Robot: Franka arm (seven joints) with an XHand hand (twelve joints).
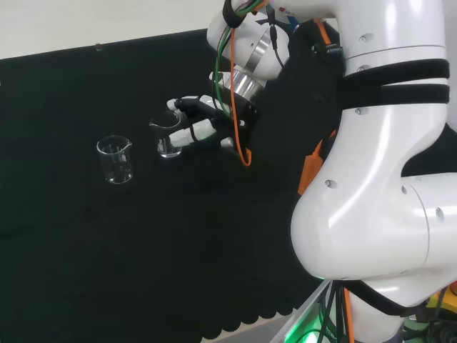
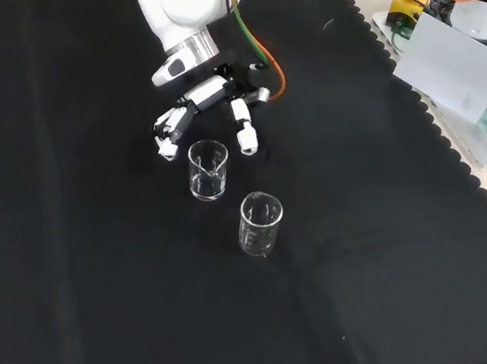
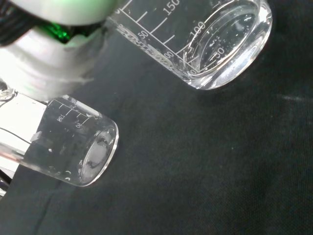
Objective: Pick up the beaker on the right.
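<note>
While both clear beakers stand upright on the black bench (image 1: pixel 71 271), the hand (image 1: pixel 207 121) is seen beside the right beaker (image 1: pixel 167 136) in the head view; its fingers (image 2: pixel 168 136) are spread around it, contact undetermined; the left beaker (image 1: pixel 116 158) stands apart.

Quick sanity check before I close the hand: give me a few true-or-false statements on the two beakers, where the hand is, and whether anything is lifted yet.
1. Two clear beakers stand upright on the black cloth. True.
2. The hand is nearest the right beaker in the head view. True.
3. The hand has lifted that beaker off the cloth. False: it stands on the cloth, with the fingers spread beside it.
4. The left beaker in the head view lies on its side. False: it is upright.
5. Both beakers are full of blue liquid. False: both look clear, with no coloured liquid.
</note>
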